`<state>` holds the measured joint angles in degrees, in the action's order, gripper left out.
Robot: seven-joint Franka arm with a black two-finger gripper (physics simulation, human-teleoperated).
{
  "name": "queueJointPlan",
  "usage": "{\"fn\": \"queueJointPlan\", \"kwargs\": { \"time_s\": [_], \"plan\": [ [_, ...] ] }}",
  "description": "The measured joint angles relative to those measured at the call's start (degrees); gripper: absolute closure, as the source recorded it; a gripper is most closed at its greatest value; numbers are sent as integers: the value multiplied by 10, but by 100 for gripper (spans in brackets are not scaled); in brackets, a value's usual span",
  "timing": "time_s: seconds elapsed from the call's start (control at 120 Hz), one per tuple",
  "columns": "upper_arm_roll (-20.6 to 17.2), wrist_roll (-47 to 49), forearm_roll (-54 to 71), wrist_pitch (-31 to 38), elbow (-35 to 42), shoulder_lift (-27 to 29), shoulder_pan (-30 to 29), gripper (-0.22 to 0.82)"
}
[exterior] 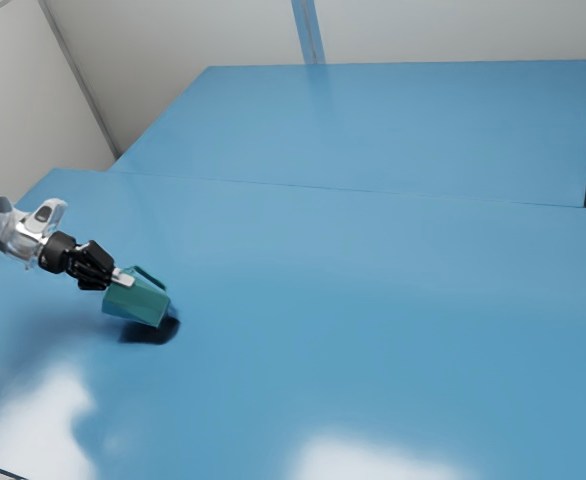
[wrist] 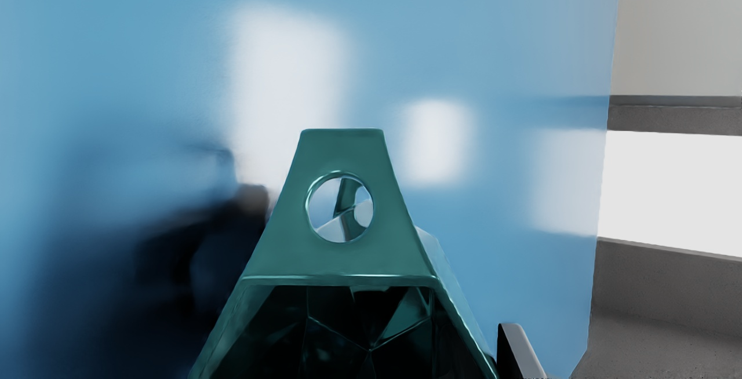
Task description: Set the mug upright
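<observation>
The green mug (exterior: 138, 300) is tilted over the blue table, its base slanting down toward the exterior view's right and its handle on the upper side. A dark shadow lies just beneath it. My gripper (exterior: 122, 277), coming from the exterior view's left, is shut on the mug near its rim. In the wrist view the mug (wrist: 342, 263) has its open mouth toward my hand, and the handle with its round hole stands beyond the rim. There my gripper (wrist: 371, 364) has one finger beside the mug's outer wall; the other finger is hidden.
The blue table (exterior: 373, 300) stretches away toward the exterior view's right. Behind it lies another blue surface (exterior: 393, 125), against pale walls (exterior: 453, 30). A table edge borders a grey ledge (wrist: 661, 292) in the wrist view.
</observation>
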<state>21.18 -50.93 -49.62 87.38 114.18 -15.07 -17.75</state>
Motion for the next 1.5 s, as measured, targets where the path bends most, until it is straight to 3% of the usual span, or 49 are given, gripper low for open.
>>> {"fn": "queueJointPlan", "kwargs": {
  "time_s": [0.208, 0.35, 0.575, 0.992, 1.45, 1.5],
  "plan": [
    [-6, 26, 125, 13, -63, 47, 66, 77],
    [-67, 62, 265, 67, -87, 71, 85, 78],
    [-128, 130, 412, 181, -65, 85, 120, 78],
    [-180, 227, 457, 343, 51, 113, 115, 78],
    [-183, 283, 462, 393, 59, 73, 121, 78],
    [-185, 287, 461, 395, 59, 72, 120, 70]
  ]
}}
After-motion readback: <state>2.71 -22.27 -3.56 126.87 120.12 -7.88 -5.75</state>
